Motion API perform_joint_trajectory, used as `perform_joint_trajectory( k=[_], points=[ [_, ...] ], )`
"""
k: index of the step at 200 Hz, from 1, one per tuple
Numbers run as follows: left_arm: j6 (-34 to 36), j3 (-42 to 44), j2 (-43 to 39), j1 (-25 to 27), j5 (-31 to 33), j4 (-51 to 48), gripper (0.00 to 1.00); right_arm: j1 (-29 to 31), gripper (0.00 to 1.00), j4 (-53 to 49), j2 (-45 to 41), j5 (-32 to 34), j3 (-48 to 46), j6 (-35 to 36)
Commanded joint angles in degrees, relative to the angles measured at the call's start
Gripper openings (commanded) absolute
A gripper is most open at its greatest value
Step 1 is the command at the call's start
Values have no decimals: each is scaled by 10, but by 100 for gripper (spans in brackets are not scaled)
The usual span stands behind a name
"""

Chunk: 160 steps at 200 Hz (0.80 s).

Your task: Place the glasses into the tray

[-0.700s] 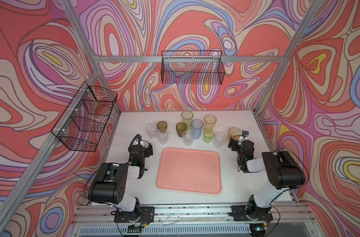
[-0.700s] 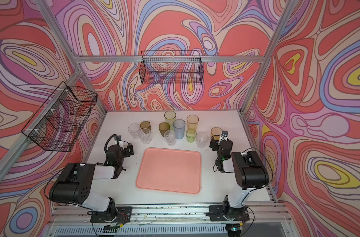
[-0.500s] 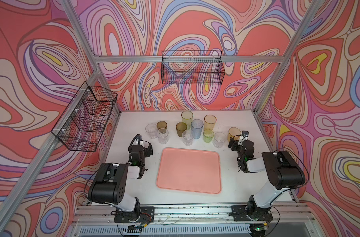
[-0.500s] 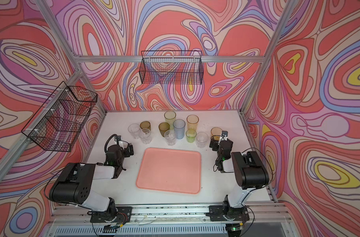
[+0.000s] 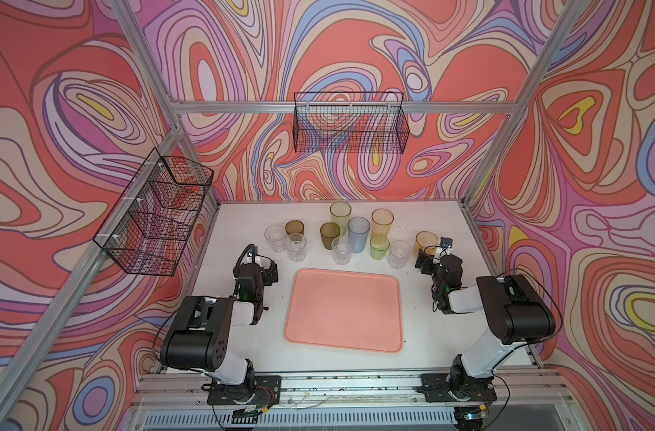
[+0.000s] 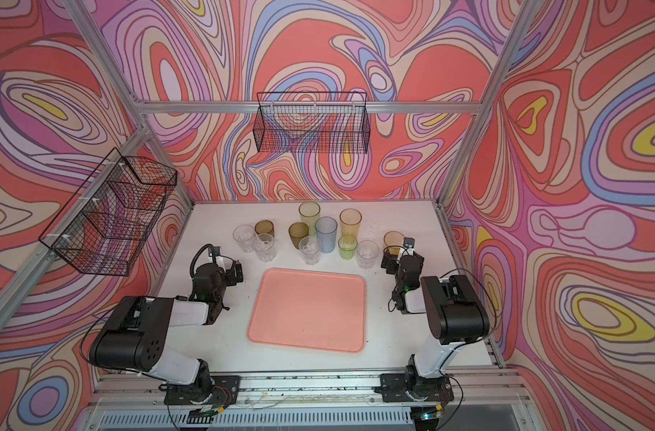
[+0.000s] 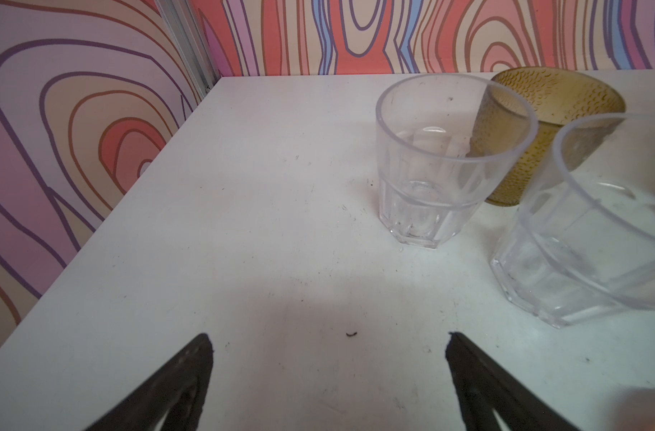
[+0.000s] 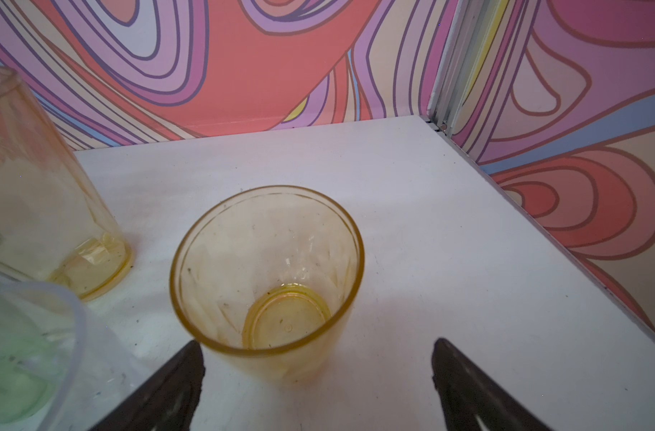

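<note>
Fig.: my L gripper point(image 7: 327, 343), jaws spread, empty, facing clear glass point(image 7: 445, 160); my R gripper point(image 8: 318, 344), spread, amber glass point(image 8: 268, 276) partly btwn tips, not gripped.

Black wire baskets point(image 5: 350, 127) hang above the white table point(image 5: 243, 224)

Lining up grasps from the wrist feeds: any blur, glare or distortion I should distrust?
Left wrist view: nearest clear glass stretched and soft at the edge. Right wrist view: amber glass fairly sharp, tall glass soft. Both top views: even light, no glare on the tray.
</note>
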<state>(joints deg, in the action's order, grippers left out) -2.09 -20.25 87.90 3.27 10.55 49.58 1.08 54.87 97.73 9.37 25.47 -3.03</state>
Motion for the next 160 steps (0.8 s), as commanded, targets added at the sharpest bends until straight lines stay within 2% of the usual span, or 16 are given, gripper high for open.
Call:
perform_joint_trajectory(
  k=[1,52,78,130,148,160],
  points=[
    [8,-10,7,-6,3,24,100,-4,99,8,9,3,10,4],
    [12,-2,3,-4,-6,37,100,-3,99,15,6,8,7,6],
    [29,11,-38,9,-6,23,100,12,99,-4,-26,44,3,12],
    [16,6,-141,41,68,-84,100,29,99,-13,-136,88,-36,17],
    [-8,-3,-172,57,112,-127,100,28,98,-22,-180,102,-48,-25],
    [-34,-9,-193,63,129,-162,100,29,99,-91,-222,92,-36,-48]
  ],
)
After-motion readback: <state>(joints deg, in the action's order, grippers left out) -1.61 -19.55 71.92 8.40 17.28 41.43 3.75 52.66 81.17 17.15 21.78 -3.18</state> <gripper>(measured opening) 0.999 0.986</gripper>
